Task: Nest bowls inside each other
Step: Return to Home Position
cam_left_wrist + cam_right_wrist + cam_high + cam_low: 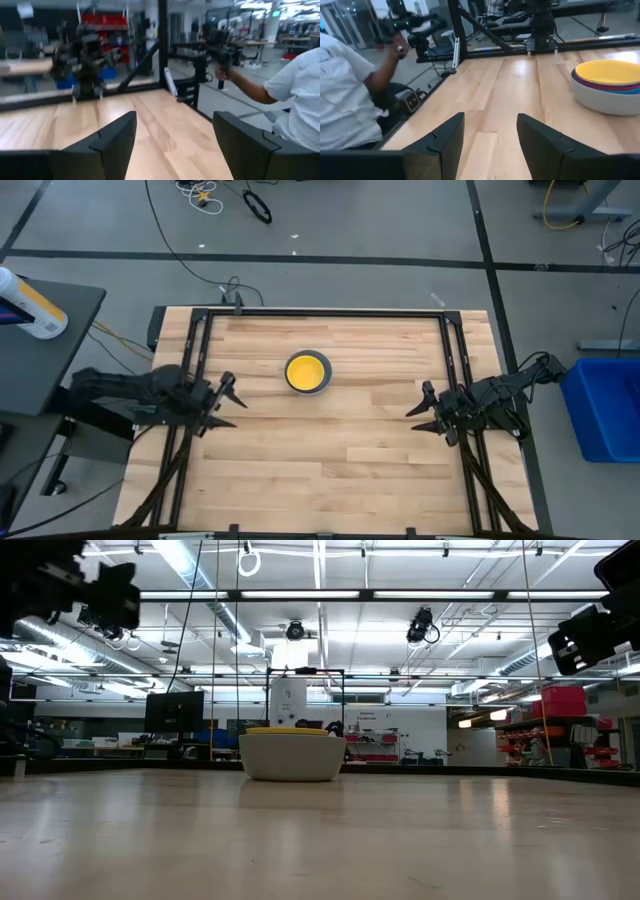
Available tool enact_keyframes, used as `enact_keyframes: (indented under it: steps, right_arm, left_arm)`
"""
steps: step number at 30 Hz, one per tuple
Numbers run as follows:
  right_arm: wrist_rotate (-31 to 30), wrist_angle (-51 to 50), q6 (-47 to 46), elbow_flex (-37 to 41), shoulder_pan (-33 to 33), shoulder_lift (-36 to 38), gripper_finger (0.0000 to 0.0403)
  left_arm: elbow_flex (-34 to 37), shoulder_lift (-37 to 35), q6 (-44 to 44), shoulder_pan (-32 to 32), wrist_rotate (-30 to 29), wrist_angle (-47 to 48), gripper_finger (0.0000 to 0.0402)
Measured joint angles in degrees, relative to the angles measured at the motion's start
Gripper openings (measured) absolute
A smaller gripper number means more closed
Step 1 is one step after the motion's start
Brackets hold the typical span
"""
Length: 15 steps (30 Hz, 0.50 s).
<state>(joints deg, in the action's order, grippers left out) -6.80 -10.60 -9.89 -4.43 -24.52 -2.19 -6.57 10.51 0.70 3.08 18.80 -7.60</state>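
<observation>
The bowls (pixel 308 373) stand as one nested stack a little behind the table's middle, yellow on top and grey outermost, resting by the grey bowl's base on the wood. The right wrist view shows the stack (pixel 607 87) with red and blue rims under the yellow. In the low view the stack (pixel 293 753) stands upright. My left gripper (pixel 232 402) is open at the table's left edge, pulled back from the stack. My right gripper (pixel 422 410) is open at the right edge. Both hold nothing (pixel 172 142) (pixel 490 137).
A black frame (pixel 325 312) runs along the table's far edge and both sides. A blue bin (pixel 605 410) stands off the right edge. A person in a white shirt (pixel 300 95) (pixel 345 95) stands beyond the near edge, holding a handle device. Bare wood surrounds the stack.
</observation>
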Motion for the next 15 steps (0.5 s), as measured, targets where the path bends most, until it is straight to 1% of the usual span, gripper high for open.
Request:
enact_keyframes:
  steps: [2, 3, 4, 6, 9, 11, 15]
  right_arm:
    - [-0.02, 0.23, -1.86, 0.00, -0.01, 0.01, 0.0193]
    - [0.15, 0.57, -2.33, 0.00, -0.01, 0.01, 0.0194]
    - [0.94, 0.76, -1.94, 0.00, 0.01, 0.01, 0.0195]
    - [4.15, 1.43, 1.79, -0.01, -0.05, 0.32, 0.0196]
    - [6.99, 2.74, 5.77, -0.02, -0.08, 1.38, 0.0197]
    - [7.34, 2.27, 7.21, -0.04, -0.29, 2.12, 0.0195]
    - [6.88, 1.97, 9.70, -0.07, -0.47, 2.08, 0.0191]
  left_arm:
    - [2.80, -6.60, -0.89, 2.33, -2.37, 1.44, 0.0272]
    - [3.17, -9.72, -0.89, 3.07, -3.05, 4.45, 0.0272]
    - [3.08, -10.54, -1.03, 3.60, -3.06, 7.38, 0.0272]
    - [2.40, -10.26, -0.97, 4.37, -2.48, 13.73, 0.0272]
    - [1.58, -9.89, -1.26, 4.86, -4.93, 17.24, 0.0272]
    - [1.53, -10.48, -0.48, 4.88, -5.45, 19.13, 0.0272]
    - [1.49, -10.47, 0.07, 4.95, -3.91, 19.55, 0.0272]
